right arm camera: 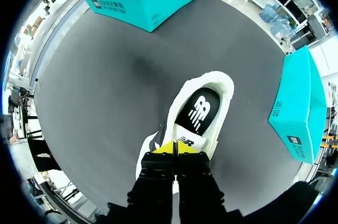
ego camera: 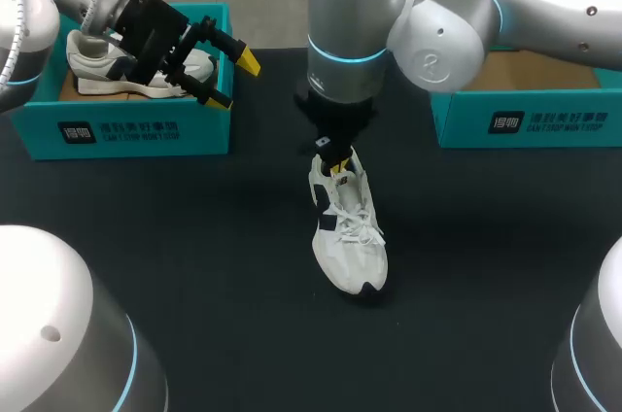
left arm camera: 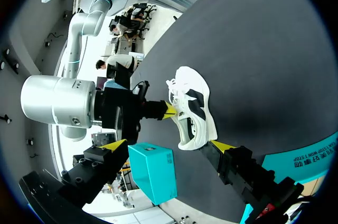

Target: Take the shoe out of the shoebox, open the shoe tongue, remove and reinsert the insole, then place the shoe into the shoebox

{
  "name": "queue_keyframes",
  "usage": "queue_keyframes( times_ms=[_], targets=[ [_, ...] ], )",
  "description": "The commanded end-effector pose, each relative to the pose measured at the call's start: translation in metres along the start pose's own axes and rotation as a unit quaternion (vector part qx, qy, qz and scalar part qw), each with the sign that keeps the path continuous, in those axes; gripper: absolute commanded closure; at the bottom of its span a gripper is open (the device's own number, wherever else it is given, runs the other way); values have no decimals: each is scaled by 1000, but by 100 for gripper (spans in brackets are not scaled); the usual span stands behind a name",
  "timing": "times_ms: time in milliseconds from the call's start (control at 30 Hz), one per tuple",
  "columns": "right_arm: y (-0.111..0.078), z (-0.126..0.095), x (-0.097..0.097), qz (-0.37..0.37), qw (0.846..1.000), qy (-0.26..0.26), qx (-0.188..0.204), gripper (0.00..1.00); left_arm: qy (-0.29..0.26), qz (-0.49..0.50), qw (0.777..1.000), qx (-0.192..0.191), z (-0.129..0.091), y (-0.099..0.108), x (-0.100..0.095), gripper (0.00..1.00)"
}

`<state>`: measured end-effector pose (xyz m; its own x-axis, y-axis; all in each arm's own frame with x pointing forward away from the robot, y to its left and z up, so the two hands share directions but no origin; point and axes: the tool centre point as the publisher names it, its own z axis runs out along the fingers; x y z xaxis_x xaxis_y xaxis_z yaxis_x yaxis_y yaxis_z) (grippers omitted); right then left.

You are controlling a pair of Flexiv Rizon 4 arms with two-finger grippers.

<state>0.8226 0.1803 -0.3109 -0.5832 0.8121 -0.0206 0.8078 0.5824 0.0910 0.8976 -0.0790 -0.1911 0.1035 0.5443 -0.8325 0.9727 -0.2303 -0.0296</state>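
Pinching the shoe tongue point(right arm camera: 186, 140) between closed fingers, the right gripper point(right arm camera: 174, 150) could drag the unheld shoe point(ego camera: 350, 237) along if it pulls; the left gripper point(ego camera: 233, 80) hangs open, well apart from it.

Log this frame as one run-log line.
stage: tongue opening | right gripper: shut on white sneaker tongue, on black table | left gripper: open, near left teal cardboard shoebox

Head camera: above and behind me, looks down on table point(ego camera: 194, 276), mid range. My left wrist camera: held high by left box point(ego camera: 136, 130), faces across table, shoe point(left arm camera: 193, 108) well off. My right wrist camera: straight down on shoe, very near. All three share shoe; head and right wrist also share left box.
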Motion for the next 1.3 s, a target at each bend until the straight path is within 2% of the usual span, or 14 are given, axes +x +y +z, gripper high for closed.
queue_keyframes(
  times_ms=[33,67,100,133,167,200,267,300,767,800,867,1033,1267,1300],
  targets=[
    [1,3,3,-51,998,19,-36,100,1,0,1000,0,0,0,0,0],
    [3,2,5,-113,991,16,-68,100,1,0,1000,0,0,0,0,0],
    [5,0,6,-191,977,0,-98,100,1,0,1000,0,0,0,0,0],
    [5,-2,7,-243,964,-20,-109,100,1,0,1000,0,0,0,0,0],
    [5,-6,6,-308,941,-22,-138,100,1,0,1000,0,0,0,0,0],
    [4,-8,7,-381,910,-20,-160,100,1,0,1000,0,0,0,0,0],
    [2,-9,6,-481,866,-54,-126,100,1,0,1000,0,0,0,0,0],
    [3,-8,3,-495,860,-101,-65,100,1,0,1000,0,0,0,0,0],
    [3,-8,3,-495,860,-101,-65,100,1,0,1000,0,0,0,0,0],
    [4,-8,4,-513,851,-91,-63,100,1,0,1000,0,0,0,0,0],
    [8,-9,-4,-518,849,-78,-71,100,1,0,1000,0,0,0,0,0],
    [28,-13,-24,-521,846,-97,-59,100,1,0,1000,0,0,0,0,0],
    [58,-11,-38,-515,848,-109,-60,100,1,0,1000,0,0,0,0,0],
    [61,-10,-40,-516,847,-112,-62,89,1,0,1000,0,0,0,0,0]
  ],
)
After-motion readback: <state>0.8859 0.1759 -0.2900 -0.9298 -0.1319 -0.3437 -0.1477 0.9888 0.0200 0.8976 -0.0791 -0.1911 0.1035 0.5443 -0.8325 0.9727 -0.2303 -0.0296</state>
